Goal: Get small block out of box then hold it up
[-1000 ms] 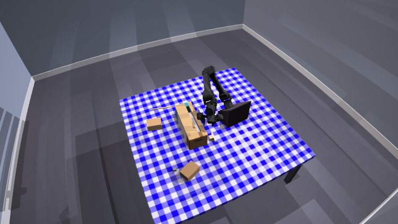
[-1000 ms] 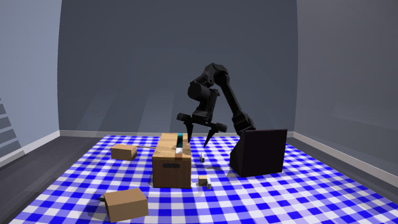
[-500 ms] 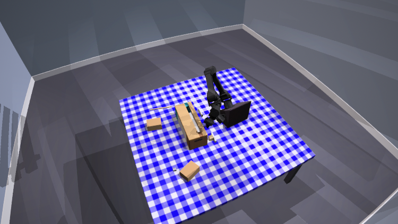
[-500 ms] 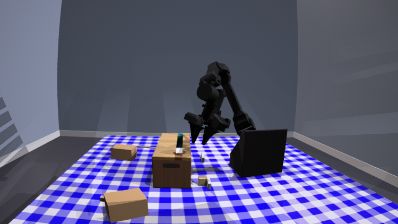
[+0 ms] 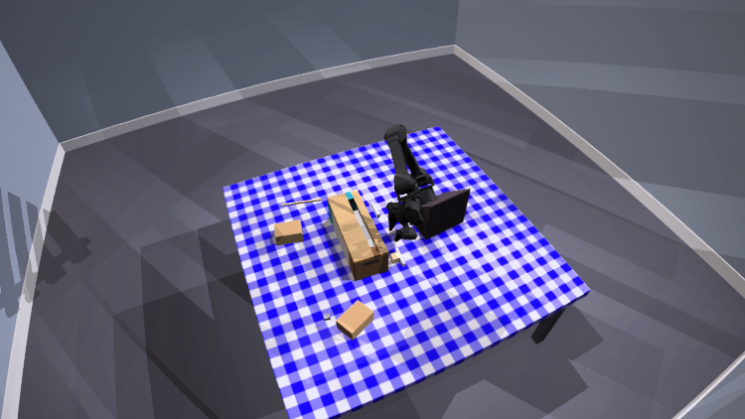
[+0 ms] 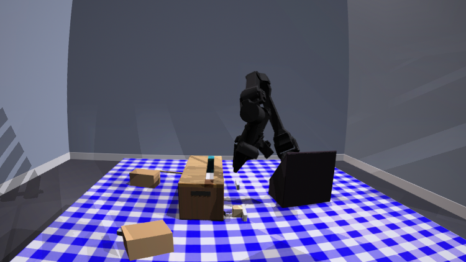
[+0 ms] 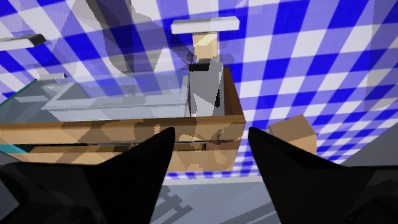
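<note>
The small tan block (image 5: 395, 257) (image 6: 237, 211) (image 7: 205, 46) rests on the table outside the box, beside the clear front at its near end. It lies between the mouth of a grey ramp (image 7: 204, 90) and a short white bar (image 6: 244, 212) (image 7: 206, 25). The wooden box (image 5: 341, 218) (image 6: 201, 208) (image 7: 100, 131) stands upright. My gripper (image 5: 394, 233) (image 7: 211, 132) is partly open and empty, raised in front of the box, farther back than the block. In the wrist view its fingertips frame the box's top edge, with the block beyond. In the exterior view the fingers overlap.
A dark panel (image 5: 445, 213) (image 6: 307, 179) stands right of the box. One tan carton (image 5: 287, 231) (image 6: 144, 178) is behind the box; another (image 5: 355, 319) (image 6: 148, 240) is nearer the camera. A thin stick (image 5: 301, 202) lies beyond the box. Another white bar (image 6: 237, 184) (image 7: 22, 42) stands by its front.
</note>
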Motion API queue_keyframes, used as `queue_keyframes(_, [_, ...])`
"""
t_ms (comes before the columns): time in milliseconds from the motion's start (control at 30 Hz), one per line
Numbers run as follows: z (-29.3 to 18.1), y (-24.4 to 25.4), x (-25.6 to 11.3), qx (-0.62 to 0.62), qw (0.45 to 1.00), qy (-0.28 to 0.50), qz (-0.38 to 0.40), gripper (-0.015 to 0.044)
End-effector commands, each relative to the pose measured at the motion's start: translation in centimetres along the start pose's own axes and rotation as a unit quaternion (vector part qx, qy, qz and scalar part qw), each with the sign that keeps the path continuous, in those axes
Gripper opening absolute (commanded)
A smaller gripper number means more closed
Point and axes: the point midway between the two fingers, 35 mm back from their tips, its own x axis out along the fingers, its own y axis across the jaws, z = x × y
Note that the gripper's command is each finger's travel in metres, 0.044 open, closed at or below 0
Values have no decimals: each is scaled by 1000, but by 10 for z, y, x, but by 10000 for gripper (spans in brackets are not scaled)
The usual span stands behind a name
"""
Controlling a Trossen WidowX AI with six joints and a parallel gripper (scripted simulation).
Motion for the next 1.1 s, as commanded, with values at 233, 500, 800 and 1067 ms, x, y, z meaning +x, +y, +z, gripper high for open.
queue_keyframes(233, [29, 1, 70, -13, 1000, 1, 6, 285])
queue_keyframes(500, [39, 5, 89, -16, 1000, 3, 7, 285])
queue_keyframes(800, [43, 4, 101, -16, 1000, 2, 6, 285])
queue_keyframes(1067, [48, 4, 113, -16, 1000, 2, 6, 285])
